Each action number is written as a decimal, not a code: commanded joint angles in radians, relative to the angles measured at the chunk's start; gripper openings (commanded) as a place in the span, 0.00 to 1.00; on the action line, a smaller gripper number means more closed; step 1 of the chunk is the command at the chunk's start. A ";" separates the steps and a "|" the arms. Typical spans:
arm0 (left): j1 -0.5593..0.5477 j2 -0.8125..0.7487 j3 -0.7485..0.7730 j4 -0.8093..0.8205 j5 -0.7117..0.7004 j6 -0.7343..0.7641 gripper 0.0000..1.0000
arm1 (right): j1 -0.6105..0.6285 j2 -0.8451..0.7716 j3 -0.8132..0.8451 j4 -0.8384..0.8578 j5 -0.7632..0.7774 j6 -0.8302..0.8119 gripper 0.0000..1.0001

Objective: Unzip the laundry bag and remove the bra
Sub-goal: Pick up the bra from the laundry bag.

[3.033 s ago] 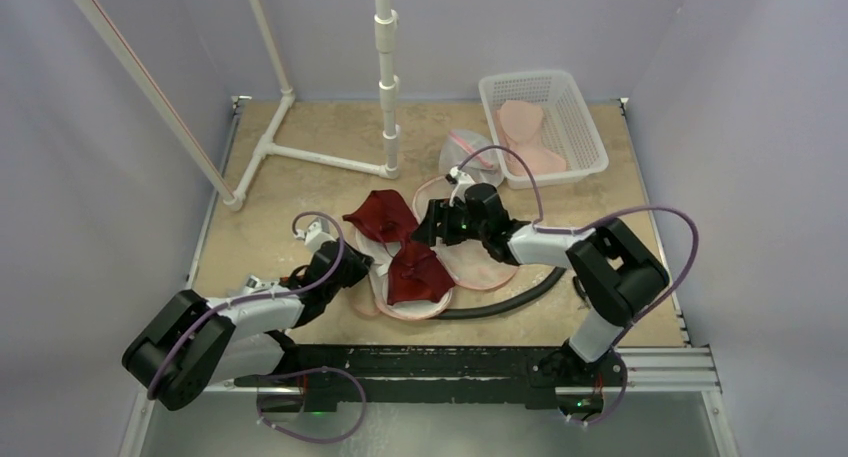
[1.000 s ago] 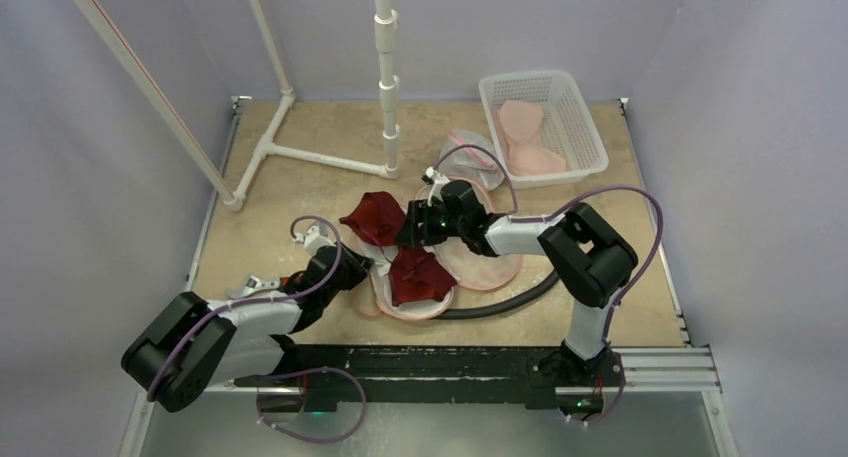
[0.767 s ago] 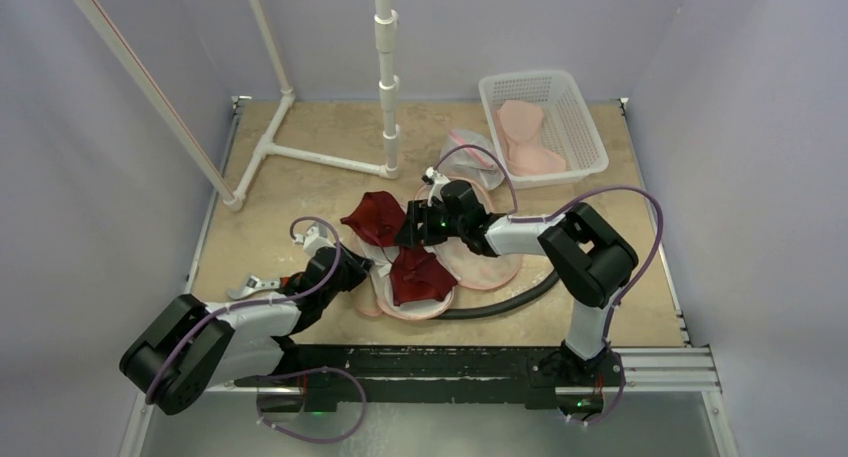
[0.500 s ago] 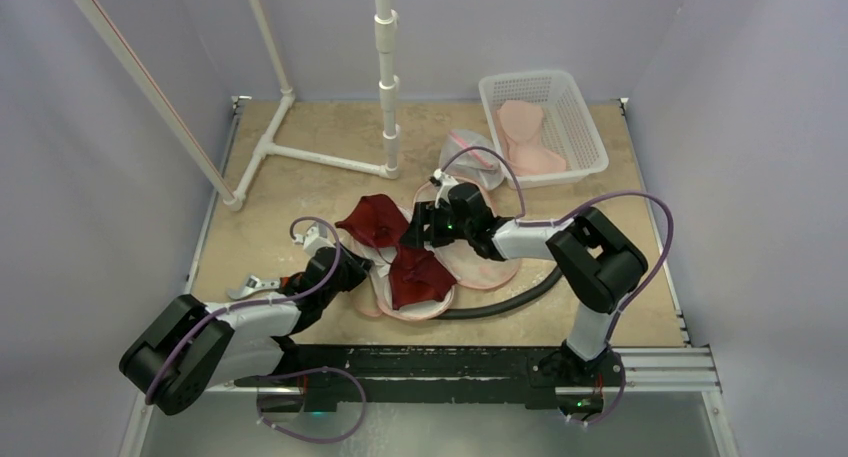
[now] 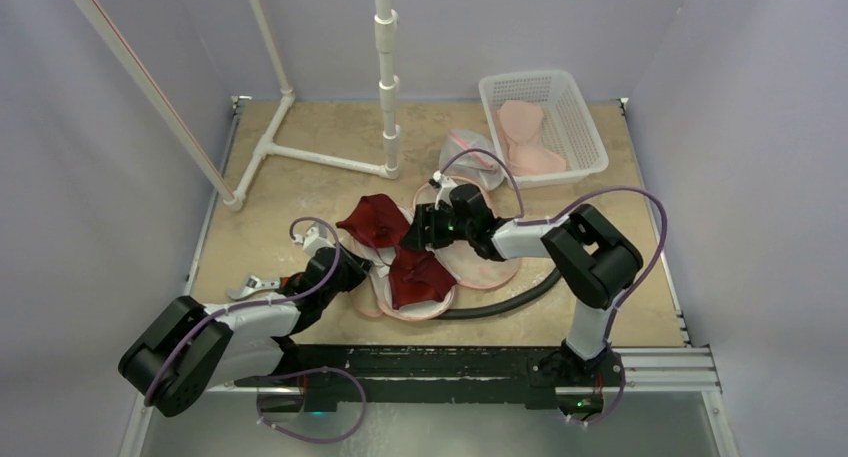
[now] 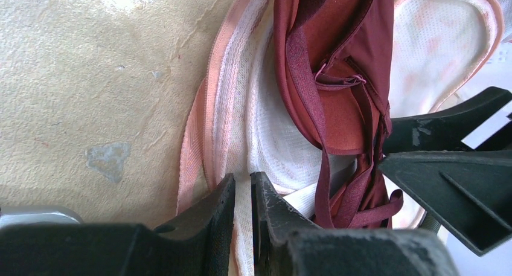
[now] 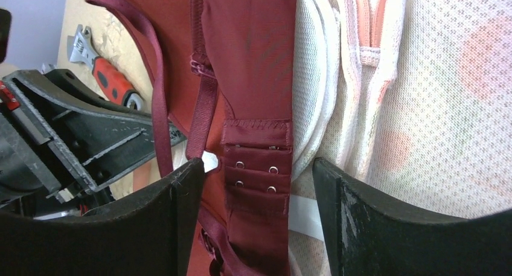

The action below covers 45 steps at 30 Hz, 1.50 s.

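The laundry bag (image 5: pixel 482 262) lies unzipped and spread flat near the middle of the table (image 5: pixel 300 192), its pink-edged white mesh halves opened out. I judge the unzipping done and the step in hand to be taking out the bra (image 5: pixel 413 275). The dark red bra rests on top of the open mesh, one cup toward the back and one toward the front, with its straps trailing over the bag's rim. The left gripper (image 6: pixel 243 185) is nearly closed, and its wrist view shows a fold of the bag's white mesh edge pinched between its two fingers just beside the bra, so it appears to be pinning the bag down. The right gripper (image 7: pixel 256 167) stands wide open with its fingers on either side of the hook band (image 7: pixel 256 137) of the bra. The band lies between the fingers, but neither finger presses on it, so nothing is held there yet. The next move calls for the right fingers to close on that band alone, without catching the mesh just beside it, and then to draw the bra up and away while the left grip holds the bag flat. A strap snagging on the bag's edge seems the likeliest trouble. A red-handled wrench (image 7: pixel 108 80) lies on the table beyond the bra, and a white basket (image 5: pixel 592 152) sits at the back right, well apart from the work.
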 commanded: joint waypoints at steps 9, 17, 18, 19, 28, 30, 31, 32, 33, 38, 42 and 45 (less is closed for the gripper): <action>0.004 0.022 -0.026 -0.084 0.017 0.032 0.15 | 0.005 0.075 0.062 0.054 -0.088 0.028 0.55; 0.004 0.019 -0.029 -0.085 0.014 0.032 0.15 | 0.005 0.015 0.030 0.070 -0.124 0.034 0.23; 0.004 0.018 -0.030 -0.085 0.015 0.032 0.15 | 0.005 0.004 0.024 0.071 -0.128 0.036 0.21; 0.004 0.017 -0.032 -0.086 0.014 0.031 0.15 | 0.005 -0.005 0.020 0.071 -0.132 0.040 0.19; 0.005 0.002 -0.042 -0.098 0.004 0.032 0.15 | 0.003 -0.111 0.001 0.061 -0.226 0.070 0.13; 0.004 -0.002 -0.044 -0.102 0.001 0.032 0.15 | 0.003 -0.133 0.003 0.056 -0.244 0.077 0.13; 0.005 -0.005 -0.045 -0.103 0.001 0.032 0.15 | 0.002 -0.145 0.002 0.052 -0.253 0.082 0.13; 0.004 -0.010 -0.046 -0.106 0.001 0.032 0.15 | -0.001 -0.156 0.001 0.046 -0.258 0.085 0.14; 0.004 -0.013 -0.046 -0.109 -0.001 0.032 0.15 | -0.002 -0.169 0.002 0.036 -0.259 0.086 0.14; 0.004 -0.043 -0.048 -0.129 -0.002 0.032 0.15 | -0.010 -0.222 0.002 -0.052 -0.219 0.037 0.19; 0.004 -0.070 -0.047 -0.142 0.005 0.031 0.15 | -0.011 -0.213 0.002 -0.096 -0.202 -0.011 0.36; 0.005 -0.081 -0.046 -0.151 0.005 0.033 0.15 | -0.011 -0.198 -0.006 -0.092 -0.194 -0.022 0.39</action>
